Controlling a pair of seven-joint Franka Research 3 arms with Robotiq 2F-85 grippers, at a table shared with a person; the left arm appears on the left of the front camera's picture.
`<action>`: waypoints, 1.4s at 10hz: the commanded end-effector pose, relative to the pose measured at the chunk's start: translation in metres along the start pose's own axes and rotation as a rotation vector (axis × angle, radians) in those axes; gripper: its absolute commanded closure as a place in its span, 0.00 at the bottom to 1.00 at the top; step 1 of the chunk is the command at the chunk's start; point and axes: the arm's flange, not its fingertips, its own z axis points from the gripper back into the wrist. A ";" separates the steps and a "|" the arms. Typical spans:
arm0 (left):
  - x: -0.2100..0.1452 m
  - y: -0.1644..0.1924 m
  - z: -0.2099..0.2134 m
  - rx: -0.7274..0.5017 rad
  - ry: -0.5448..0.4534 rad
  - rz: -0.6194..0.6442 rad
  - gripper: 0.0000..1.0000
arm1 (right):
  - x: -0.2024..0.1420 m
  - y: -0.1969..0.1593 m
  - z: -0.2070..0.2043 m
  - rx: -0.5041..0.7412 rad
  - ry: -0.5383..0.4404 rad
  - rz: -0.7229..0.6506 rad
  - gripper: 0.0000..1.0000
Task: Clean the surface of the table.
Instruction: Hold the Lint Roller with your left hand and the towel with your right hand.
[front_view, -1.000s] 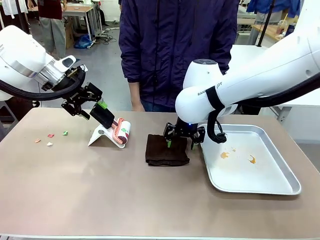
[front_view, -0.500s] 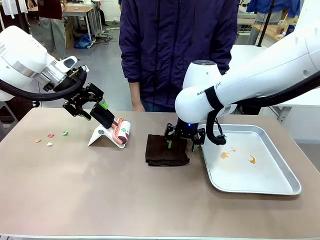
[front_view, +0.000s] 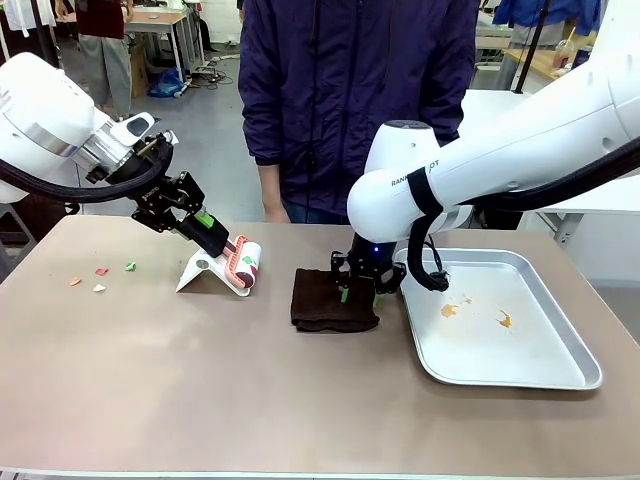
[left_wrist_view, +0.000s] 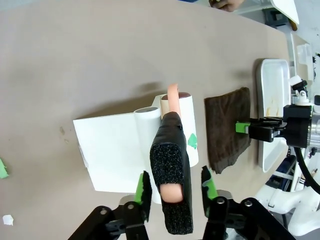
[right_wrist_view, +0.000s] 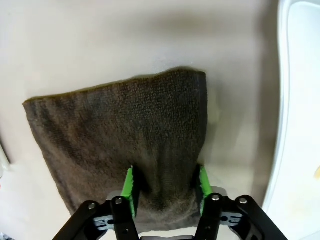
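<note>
Spanning the foreground, the taupe counter (front_view: 200, 400) holds coloured scraps (front_view: 100, 277) far left. The left tool (front_view: 212, 235) straddles the handle of a lint roller (front_view: 246, 262); clenched or not, I cannot tell. At centre, the right tool (front_view: 358, 292) grasps a brown cloth (front_view: 322, 305) beside a metal tray (front_view: 520, 372). Lettering on the right arm (front_view: 500, 140) starts with "RAN".

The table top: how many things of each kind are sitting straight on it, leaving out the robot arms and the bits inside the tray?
paper scraps: 4
lint roller, on its white stand: 1
brown cloth: 1
metal tray: 1
Total: 7
</note>
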 end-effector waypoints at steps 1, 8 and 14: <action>0.002 0.000 0.000 -0.030 -0.020 -0.022 1.00 | 0.003 0.004 -0.006 0.014 0.031 0.016 1.00; -0.002 -0.005 0.005 -0.033 -0.038 -0.038 1.00 | 0.005 0.003 -0.006 0.046 0.027 0.028 1.00; -0.052 -0.021 0.060 -0.239 -0.166 -0.133 1.00 | -0.012 -0.086 0.061 0.643 0.011 0.002 1.00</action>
